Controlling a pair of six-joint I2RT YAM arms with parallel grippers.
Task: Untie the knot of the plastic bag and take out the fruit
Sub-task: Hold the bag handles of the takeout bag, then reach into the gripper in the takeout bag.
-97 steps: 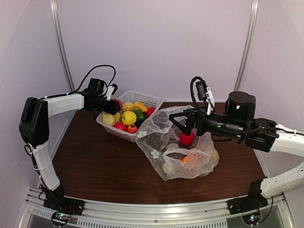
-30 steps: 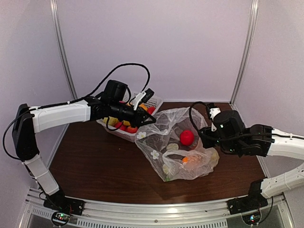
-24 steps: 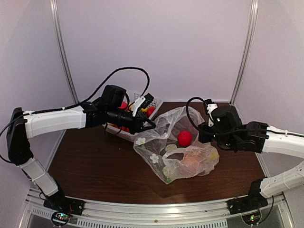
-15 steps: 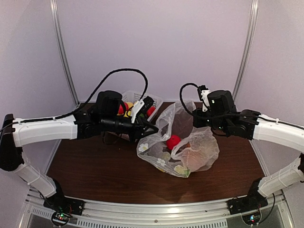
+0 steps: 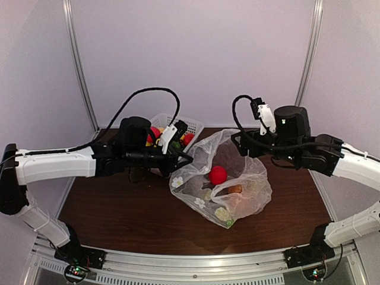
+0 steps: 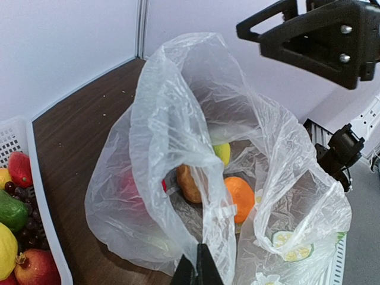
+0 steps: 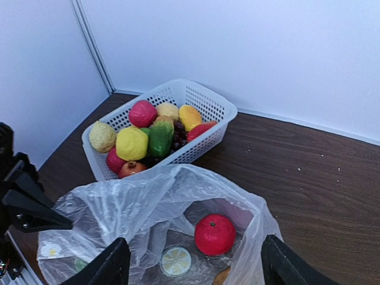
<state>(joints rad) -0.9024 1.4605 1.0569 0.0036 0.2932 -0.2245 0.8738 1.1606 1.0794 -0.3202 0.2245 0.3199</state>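
Observation:
The plastic bag (image 5: 237,196) lies mid-table with its mouth open; no knot shows. My left gripper (image 5: 188,158) is shut on the bag's thin left edge, and the left wrist view has its tips (image 6: 199,268) pinching that film (image 6: 178,196). Inside lie a red fruit (image 5: 218,174), a brown oval one (image 6: 189,183), an orange one (image 6: 240,197) and a yellow-green one (image 6: 221,152). My right gripper (image 5: 238,142) hangs open above the bag's far rim, its fingers (image 7: 116,267) wide apart over the red fruit (image 7: 215,233) and holding nothing.
A white lattice basket (image 7: 219,107) with several other toy fruits stands at the back left, just behind my left gripper. Its corner (image 5: 191,125) shows past the left arm. Bare brown table (image 5: 119,208) lies in front of the bag.
My right gripper has opened and let go of the bag's far edge, drawing slightly up and right. The bag has sagged wider. The left gripper keeps its pinch.

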